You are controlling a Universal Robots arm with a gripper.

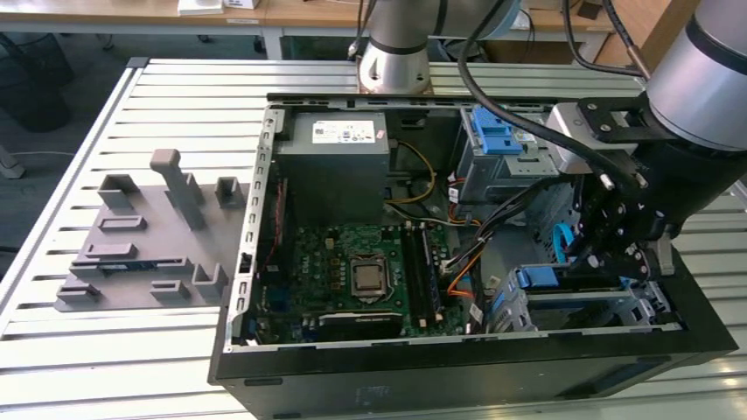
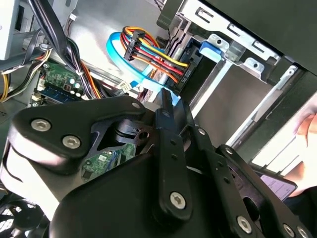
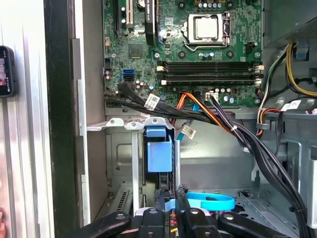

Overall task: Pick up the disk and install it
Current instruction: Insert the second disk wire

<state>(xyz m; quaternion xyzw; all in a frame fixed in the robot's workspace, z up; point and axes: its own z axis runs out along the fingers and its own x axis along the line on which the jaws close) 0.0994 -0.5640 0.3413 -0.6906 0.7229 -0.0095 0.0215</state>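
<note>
A slatted metal surface [image 1: 70, 350] carries the open computer case [image 1: 467, 367], with a grey fixture block [image 1: 140, 254] toward the surface's edge at the exterior view's left; desks stand beyond. The gripper [image 1: 613, 249] is down inside the case over the drive cage [image 1: 596, 302]. Its fingers [image 3: 168, 203] sit slightly apart, with nothing visible between them. The disk's blue carrier [image 3: 158, 148] stands slotted in the cage. The first wrist view adds the motherboard [image 3: 198, 54]; the second, the coloured cable bundle [image 2: 153, 54].
</note>
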